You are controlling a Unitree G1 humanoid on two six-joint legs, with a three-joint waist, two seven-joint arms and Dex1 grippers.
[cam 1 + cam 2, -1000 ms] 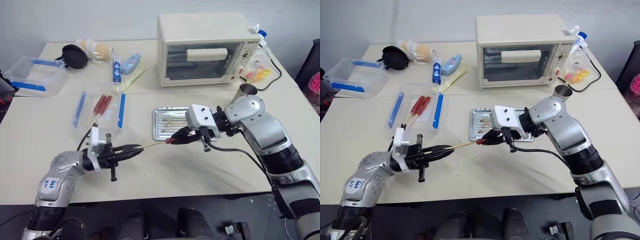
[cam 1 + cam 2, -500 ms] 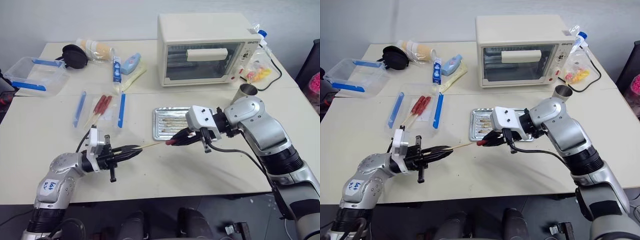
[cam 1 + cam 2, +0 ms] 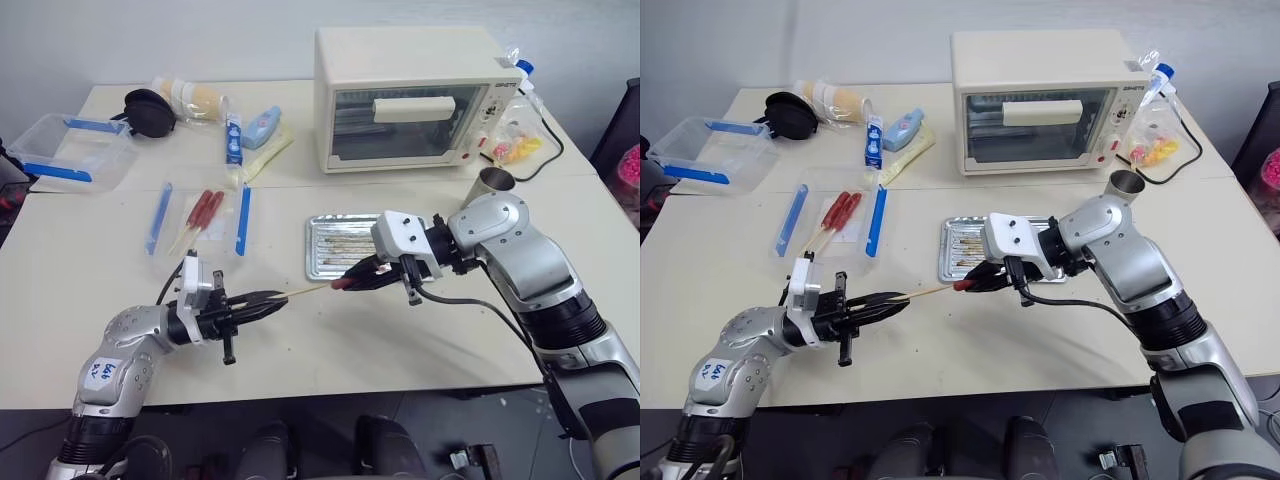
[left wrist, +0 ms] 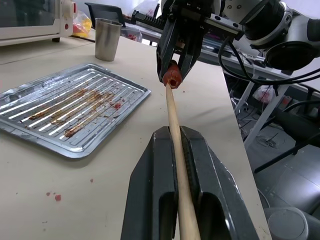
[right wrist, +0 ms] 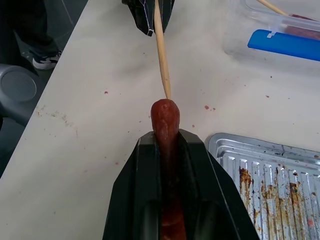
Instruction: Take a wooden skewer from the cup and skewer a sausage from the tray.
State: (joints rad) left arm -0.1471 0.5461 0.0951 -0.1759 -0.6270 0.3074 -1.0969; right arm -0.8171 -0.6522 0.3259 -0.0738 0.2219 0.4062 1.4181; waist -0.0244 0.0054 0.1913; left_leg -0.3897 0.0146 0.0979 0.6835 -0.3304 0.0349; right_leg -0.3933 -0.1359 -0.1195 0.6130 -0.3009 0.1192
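Nothing is moving since a second ago: we are holding both arms steady.
Our left gripper (image 3: 268, 301) is clamping the skewer (image 3: 305, 291), tip touching the sausage (image 5: 165, 116) clenched in our right gripper's (image 3: 350, 277) jaws, just beside the tray (image 3: 322, 262).

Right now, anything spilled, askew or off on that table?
Small red specks dot the table beside the tray, which is streaked with brown grease. Otherwise nothing stands out: skewer and sausage meet tip to end.
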